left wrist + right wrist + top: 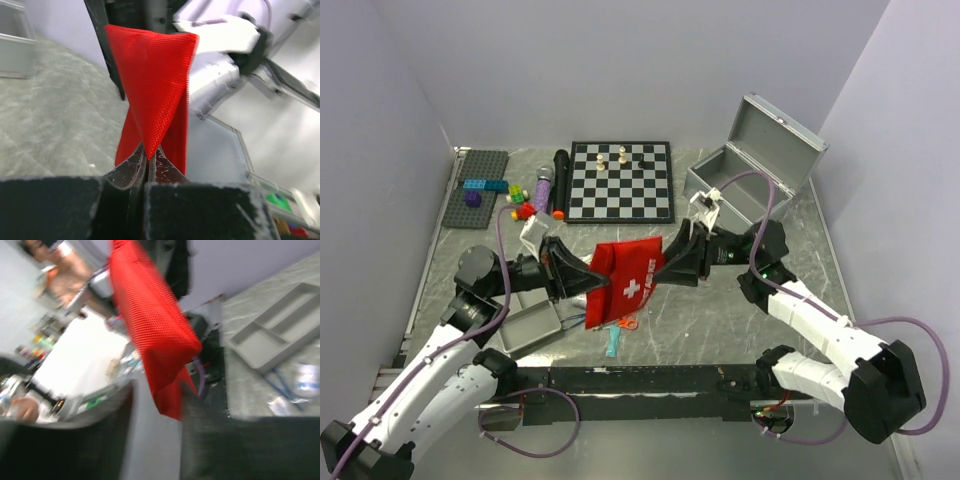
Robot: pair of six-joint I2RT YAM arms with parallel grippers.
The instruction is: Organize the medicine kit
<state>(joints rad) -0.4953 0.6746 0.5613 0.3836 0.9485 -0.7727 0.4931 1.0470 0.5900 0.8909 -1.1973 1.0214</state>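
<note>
A silver-grey metal case is at the back right, its lid (780, 135) standing open. The medicine kit, a red pouch (625, 280) with a white cross, hangs above the table's middle between both arms. My left gripper (588, 275) is shut on the pouch's left corner. In the left wrist view its fingertips (148, 156) pinch the red fabric (155, 85). My right gripper (672, 262) sits at the pouch's right edge. The right wrist view is blurred, but that gripper (156, 405) has its jaws apart, and the pouch (150, 325) hangs loose between them.
A shallow grey divided tray (525, 325) lies at the front left. At the back are a chessboard (620, 180) with pieces, a purple microphone (560, 180) and a grey brick baseplate (475, 185). Small orange and blue items (618, 335) lie under the pouch.
</note>
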